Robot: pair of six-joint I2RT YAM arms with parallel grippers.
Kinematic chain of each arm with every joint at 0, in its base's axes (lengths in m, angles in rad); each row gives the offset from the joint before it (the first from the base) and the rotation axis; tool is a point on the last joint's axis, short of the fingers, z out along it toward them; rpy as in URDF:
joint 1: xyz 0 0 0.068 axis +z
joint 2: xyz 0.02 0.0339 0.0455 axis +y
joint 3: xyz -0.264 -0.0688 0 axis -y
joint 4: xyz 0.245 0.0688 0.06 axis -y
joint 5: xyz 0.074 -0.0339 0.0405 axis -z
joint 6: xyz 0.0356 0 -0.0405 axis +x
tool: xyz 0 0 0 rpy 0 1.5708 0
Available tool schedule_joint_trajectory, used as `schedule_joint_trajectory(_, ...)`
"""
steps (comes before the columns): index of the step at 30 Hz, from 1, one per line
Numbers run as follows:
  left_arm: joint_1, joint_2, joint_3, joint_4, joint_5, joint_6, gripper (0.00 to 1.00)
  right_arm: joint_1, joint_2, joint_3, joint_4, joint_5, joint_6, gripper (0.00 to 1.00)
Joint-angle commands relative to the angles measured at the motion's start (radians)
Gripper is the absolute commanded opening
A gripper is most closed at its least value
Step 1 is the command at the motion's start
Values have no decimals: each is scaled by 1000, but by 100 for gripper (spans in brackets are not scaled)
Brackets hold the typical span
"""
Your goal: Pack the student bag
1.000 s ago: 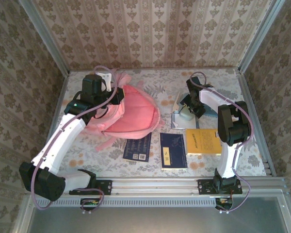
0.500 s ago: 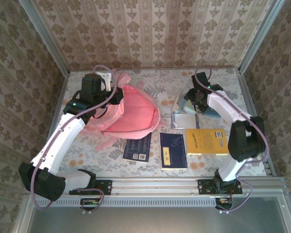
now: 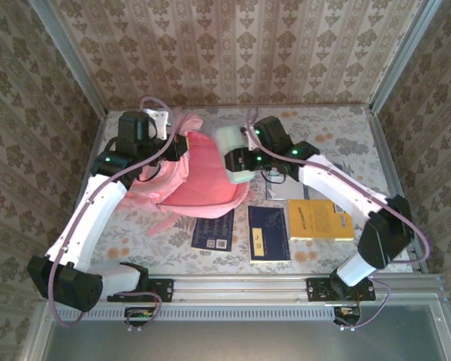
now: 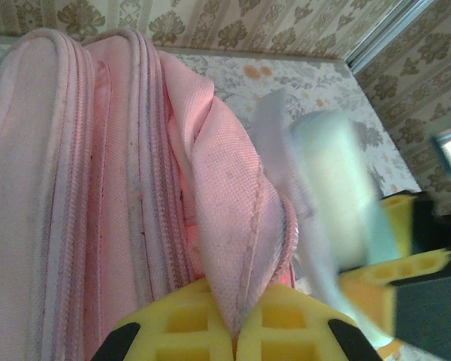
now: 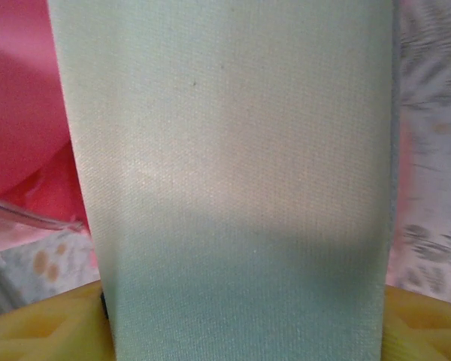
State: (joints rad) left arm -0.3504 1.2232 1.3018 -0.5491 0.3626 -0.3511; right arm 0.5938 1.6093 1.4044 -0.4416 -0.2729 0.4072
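The student bag [image 3: 203, 180], large and pink, lies at the back left of the table. My left gripper [image 3: 177, 147] is shut on a fold of its pink fabric and holds it up beside the zip lines. In the left wrist view the fold [image 4: 233, 226] is pinched between the yellow pads, gripper [image 4: 237, 331]. My right gripper [image 3: 244, 156] is shut on a pale green fabric case [image 3: 231, 150], held above the bag's right edge. That case [image 5: 233, 173] spans the right wrist view between the yellow fingers [image 5: 45, 331], gripper [image 5: 237, 327]. It also appears, blurred, in the left wrist view [image 4: 334, 195].
Two dark blue books [image 3: 213, 228] [image 3: 268, 232] and a yellow book [image 3: 319, 219] lie in a row near the front. A pale flat item [image 3: 278, 186] is partly hidden under the right arm. Patterned walls enclose the table; a metal rail [image 3: 240, 286] runs along the near edge.
The right arm has swung left from the back right, carrying the pale green case over to the bag. The left gripper has barely moved, still pinching the bag.
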Motion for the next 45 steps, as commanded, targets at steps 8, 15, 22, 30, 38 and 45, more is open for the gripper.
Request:
schedule_joint_trajectory(8, 85, -47, 106, 103, 244, -93, 0, 72, 310, 249, 23, -298, 121, 66)
schedule_joint_trajectory(15, 82, -6, 137, 133, 369, -145, 0, 118, 514, 504, -109, -210, 206, 68)
schedule_joint_trajectory(22, 72, 15, 166, 142, 402, -160, 0, 119, 729, 718, -101, -6, 532, 69)
schedule_joint_trajectory(30, 70, 9, 157, 93, 391, -126, 0, 137, 961, 1064, -139, 17, 583, 100)
schedule_joint_trajectory(38, 90, -4, 148, 49, 327, -93, 0, 137, 788, 823, -18, 36, 473, 100)
schedule_joint_trajectory(45, 98, -13, 129, 8, 177, -73, 0, 138, 557, 531, 103, 57, 350, 100)
